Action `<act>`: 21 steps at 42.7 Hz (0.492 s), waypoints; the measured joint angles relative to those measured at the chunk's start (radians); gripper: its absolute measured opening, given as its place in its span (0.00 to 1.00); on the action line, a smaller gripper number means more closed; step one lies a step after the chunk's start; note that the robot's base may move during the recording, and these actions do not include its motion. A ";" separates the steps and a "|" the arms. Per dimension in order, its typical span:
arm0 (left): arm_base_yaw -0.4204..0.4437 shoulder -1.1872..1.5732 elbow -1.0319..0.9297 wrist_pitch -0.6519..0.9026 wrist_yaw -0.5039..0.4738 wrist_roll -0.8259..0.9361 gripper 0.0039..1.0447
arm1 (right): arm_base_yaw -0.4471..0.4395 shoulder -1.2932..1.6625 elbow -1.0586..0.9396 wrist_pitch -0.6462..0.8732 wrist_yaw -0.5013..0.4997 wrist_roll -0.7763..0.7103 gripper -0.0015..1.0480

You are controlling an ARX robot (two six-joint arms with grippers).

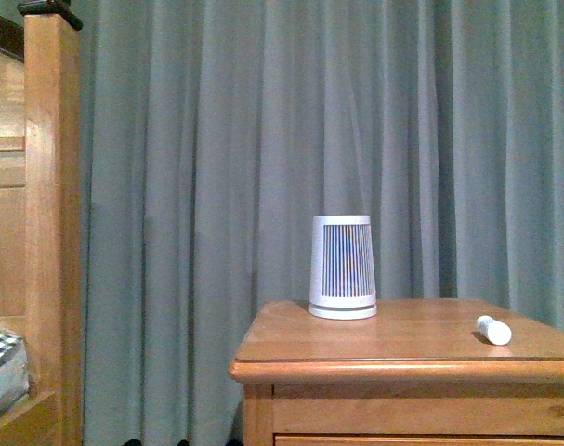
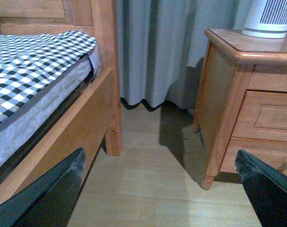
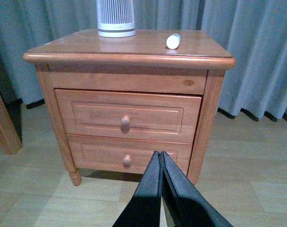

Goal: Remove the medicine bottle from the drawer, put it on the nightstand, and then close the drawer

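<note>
Grey-blue curtains (image 1: 263,139) hang behind the nightstand (image 3: 129,54), which stands on a pale wood floor (image 2: 157,189) beside a wooden bed frame (image 1: 49,232). The medicine bottle (image 3: 173,41) lies on its side near the nightstand's front right corner, well apart from the ribbed white cone (image 1: 343,267) at the back edge. The drawer (image 3: 126,116) sits almost flush, its right end slightly proud. The right gripper (image 3: 161,165) hangs before the lower drawer (image 3: 129,156), fingers pressed together, empty. The left gripper (image 2: 160,175) is spread wide, holding nothing.
</note>
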 joint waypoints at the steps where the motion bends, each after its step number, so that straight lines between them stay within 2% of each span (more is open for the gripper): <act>1: 0.000 0.000 0.000 0.000 0.000 0.000 0.94 | 0.000 0.000 -0.002 0.000 0.000 0.000 0.03; 21: 0.000 0.000 0.000 0.000 0.000 0.000 0.94 | -0.002 -0.043 -0.037 0.005 -0.002 0.000 0.03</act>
